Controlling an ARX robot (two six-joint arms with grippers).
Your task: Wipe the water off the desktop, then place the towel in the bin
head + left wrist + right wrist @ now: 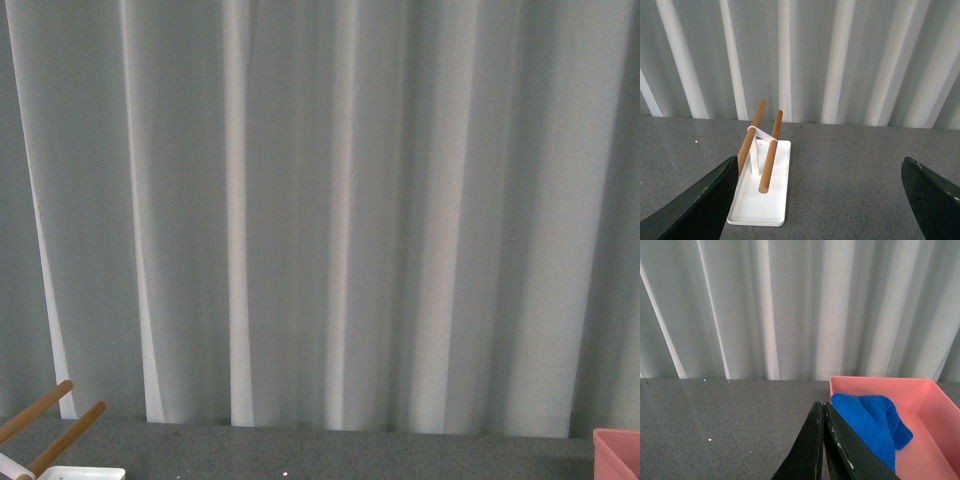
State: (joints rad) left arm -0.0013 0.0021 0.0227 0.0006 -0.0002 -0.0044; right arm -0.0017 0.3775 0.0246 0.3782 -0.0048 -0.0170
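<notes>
We see the bright blue fluffy microfibre towel lying inside the salmon-pink straight-sided bin, apparently let go. The black right gripper is pressed closed and empty; the left gripper is spread wide. The towel looks soft, light and easily bunched; we would pinch a raised fold.
</notes>
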